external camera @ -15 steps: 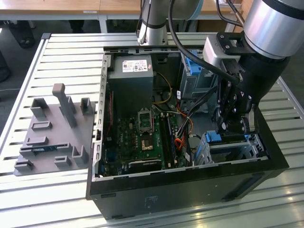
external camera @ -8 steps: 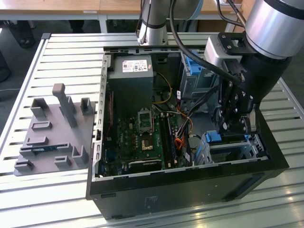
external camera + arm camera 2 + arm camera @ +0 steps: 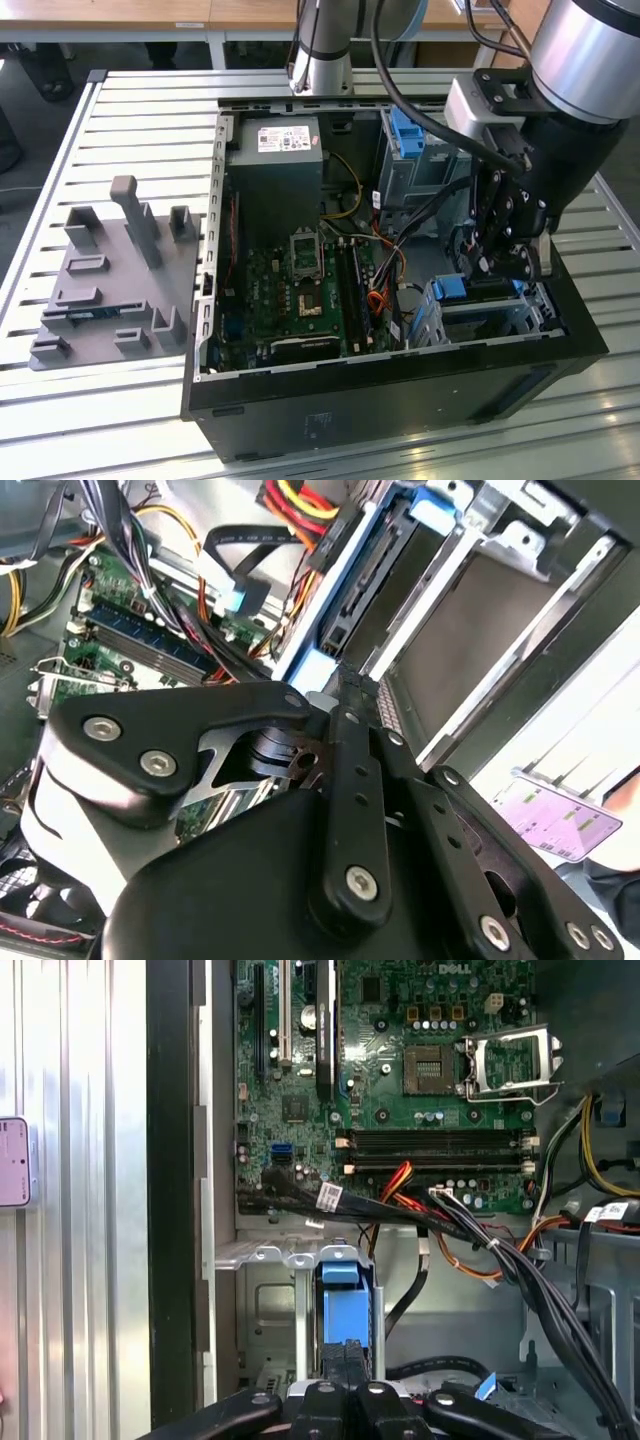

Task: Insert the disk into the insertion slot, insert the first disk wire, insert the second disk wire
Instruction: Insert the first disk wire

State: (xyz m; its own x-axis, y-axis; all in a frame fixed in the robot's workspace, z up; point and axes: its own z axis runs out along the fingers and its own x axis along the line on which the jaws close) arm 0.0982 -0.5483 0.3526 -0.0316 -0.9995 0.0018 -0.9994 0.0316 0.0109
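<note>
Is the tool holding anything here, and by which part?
Cannot be told. The tool is at the blue end of the disk, which sits in the insertion slot, but the contact itself is hidden.

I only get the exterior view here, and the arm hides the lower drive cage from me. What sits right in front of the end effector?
Observer: In the first wrist view, the disk's blue carrier stands inside the silver insertion slot, directly ahead of the end effector.
Operator: Is there a loose cable near it? I just see a tangle.
Observer: In the second wrist view, a flat black cable ends in a blue plug that looks unconnected, over the motherboard and close to the carrier.
</note>
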